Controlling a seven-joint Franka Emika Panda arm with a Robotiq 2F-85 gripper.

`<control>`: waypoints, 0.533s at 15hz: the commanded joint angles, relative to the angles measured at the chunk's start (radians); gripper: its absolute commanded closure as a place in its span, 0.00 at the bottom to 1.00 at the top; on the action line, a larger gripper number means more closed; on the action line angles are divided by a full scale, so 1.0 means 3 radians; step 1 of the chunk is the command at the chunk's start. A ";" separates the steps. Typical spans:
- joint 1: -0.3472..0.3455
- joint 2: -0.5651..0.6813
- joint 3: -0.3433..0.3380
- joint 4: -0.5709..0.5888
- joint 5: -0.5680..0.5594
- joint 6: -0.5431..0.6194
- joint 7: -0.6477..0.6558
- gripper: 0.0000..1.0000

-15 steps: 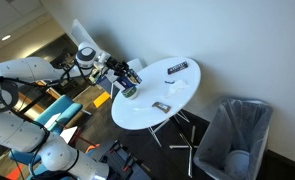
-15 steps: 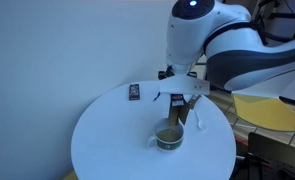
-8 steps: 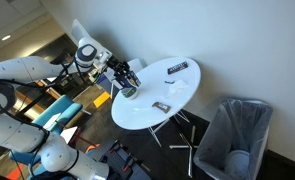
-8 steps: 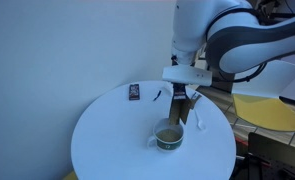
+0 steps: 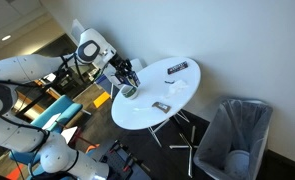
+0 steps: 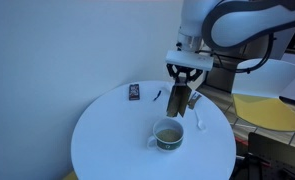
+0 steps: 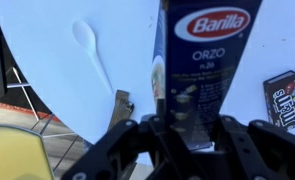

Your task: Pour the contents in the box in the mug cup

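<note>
My gripper (image 6: 181, 88) is shut on the box (image 6: 178, 101), a dark Barilla Orzo carton, and holds it in the air above the round white table (image 6: 107, 135). The wrist view shows the box (image 7: 202, 55) clamped between the black fingers (image 7: 137, 140), with the gripper (image 7: 187, 128) closed round its upper end. The mug cup (image 6: 168, 134), greyish-green with a pale rim, stands on the table below and slightly in front of the box. In an exterior view the gripper (image 5: 127, 75) hangs just above the mug (image 5: 130, 91). The mug is out of the wrist view.
A white plastic spoon (image 6: 200, 118) lies beside the mug and also shows in the wrist view (image 7: 92, 48). A small dark candy pack (image 6: 135, 92) lies farther back. A long dark slab (image 5: 179, 68) and a flat grey piece (image 5: 159, 106) lie on the table. A bin (image 5: 234, 135) stands beside it.
The arm has moved a little sideways and the gripper has turned the box above the mug, bringing it closer to upright. The mug and spoon have not moved.
</note>
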 commanded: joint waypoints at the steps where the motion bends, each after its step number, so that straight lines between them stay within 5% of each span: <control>1: -0.0093 0.0027 -0.0096 0.0145 0.0489 -0.0059 -0.0269 0.87; 8: -0.0192 0.0118 -0.0235 0.0241 0.1437 -0.0093 -0.0644 0.87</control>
